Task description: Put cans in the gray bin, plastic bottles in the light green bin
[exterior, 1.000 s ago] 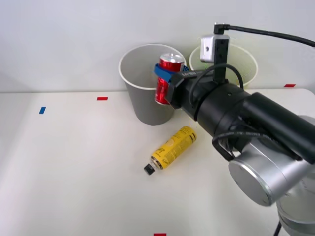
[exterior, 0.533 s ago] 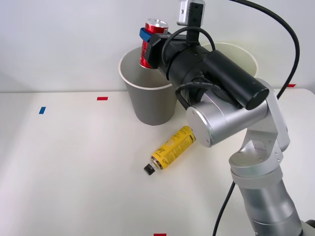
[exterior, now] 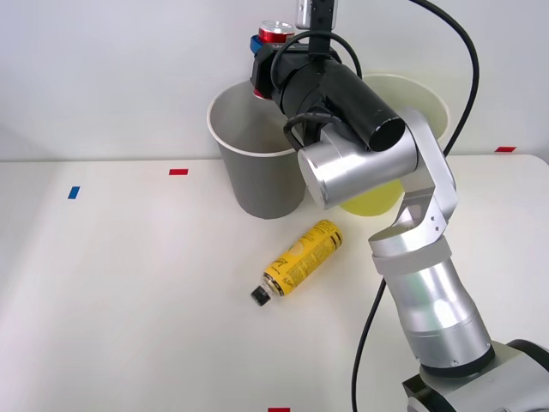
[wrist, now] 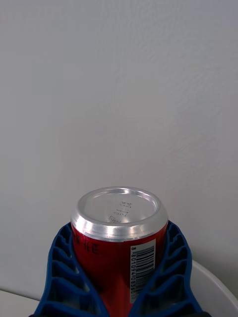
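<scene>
The task was about half done at best: nothing had yet gone into a bin, as far as the pictures showed. The right pincer (exterior: 268,53) was closed around the red can (exterior: 275,34) and held it upright in the air, above the far rim of the gray bin (exterior: 257,176), which stood near the far edge of the tabletop (exterior: 129,292). I judged that the can needed only to be released there. The plastic bottle (exterior: 298,260) was left for later; it lay on its side in the middle of the tabletop, just in front of the gray bin, with its black cap toward the near edge. The light green bin (exterior: 403,99) stood beside the gray one, partly behind the arm.

The can (wrist: 119,237) was smooth metal with a shiny silver end and a printed barcode. The blue fingers (wrist: 62,277) were ribbed and looked soft. Both bins were round, tapered plastic with 1 white rim each.
</scene>
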